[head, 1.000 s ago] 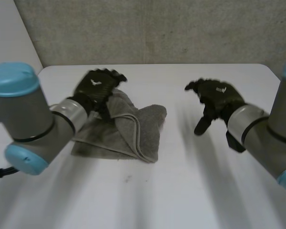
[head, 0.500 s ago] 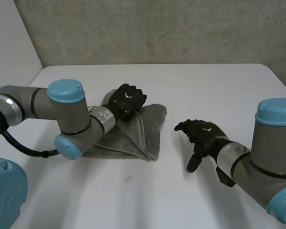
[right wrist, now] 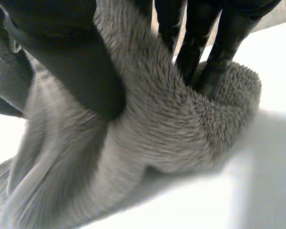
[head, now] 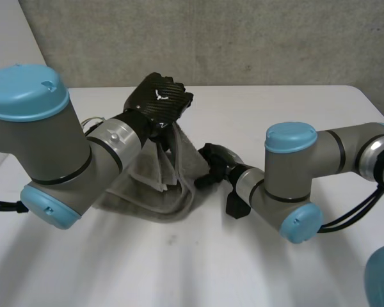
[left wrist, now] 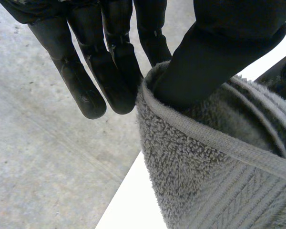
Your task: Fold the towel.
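Towel (head: 181, 157) hangs pinched in raised left hand (head: 159, 102); right hand (head: 216, 164) grips it lower.

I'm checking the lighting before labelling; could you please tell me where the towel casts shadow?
Right wrist view: the towel, pinched by the right hand, throws a shadow on the table beneath its bunch. Left wrist view: its fold darkens round the thumb of the left hand.

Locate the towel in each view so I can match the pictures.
Head view: the towel hangs from the left hand down to the white table, with the right hand at its side.
Left wrist view: the hemmed edge of the towel is pinched by the left hand.
Right wrist view: the right hand grips a bunch of the towel.
Shared landmark: the white table.
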Available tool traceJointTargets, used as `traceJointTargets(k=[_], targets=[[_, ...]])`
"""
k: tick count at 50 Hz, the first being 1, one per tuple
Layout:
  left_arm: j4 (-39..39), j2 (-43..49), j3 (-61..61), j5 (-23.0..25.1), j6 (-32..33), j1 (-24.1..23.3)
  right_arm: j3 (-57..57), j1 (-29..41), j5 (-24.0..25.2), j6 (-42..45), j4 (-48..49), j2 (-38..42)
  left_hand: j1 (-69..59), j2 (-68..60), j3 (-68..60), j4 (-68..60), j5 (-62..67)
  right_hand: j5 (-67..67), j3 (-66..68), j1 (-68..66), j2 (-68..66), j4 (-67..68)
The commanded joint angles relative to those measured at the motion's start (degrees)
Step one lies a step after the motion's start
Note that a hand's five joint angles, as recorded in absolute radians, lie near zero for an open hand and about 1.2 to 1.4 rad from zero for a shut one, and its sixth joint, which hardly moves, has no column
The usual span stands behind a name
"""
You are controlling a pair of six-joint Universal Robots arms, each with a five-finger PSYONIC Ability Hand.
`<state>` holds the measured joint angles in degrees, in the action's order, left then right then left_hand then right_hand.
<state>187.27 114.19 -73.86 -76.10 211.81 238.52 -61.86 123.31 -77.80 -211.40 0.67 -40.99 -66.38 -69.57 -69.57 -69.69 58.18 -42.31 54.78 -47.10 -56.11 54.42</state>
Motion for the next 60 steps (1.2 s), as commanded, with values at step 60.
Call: traceJointTargets(k=[60], targets=[[6.62, -6.71, -26.51, -9.51, -5.36, 5.36, -31.28, -14.66, 6.95, 48.72, -11.66, -29.49, 39.01, 42.20, 42.20, 42.32, -40.81, 20.02, -22.50, 14.82, 23.83, -22.13]])
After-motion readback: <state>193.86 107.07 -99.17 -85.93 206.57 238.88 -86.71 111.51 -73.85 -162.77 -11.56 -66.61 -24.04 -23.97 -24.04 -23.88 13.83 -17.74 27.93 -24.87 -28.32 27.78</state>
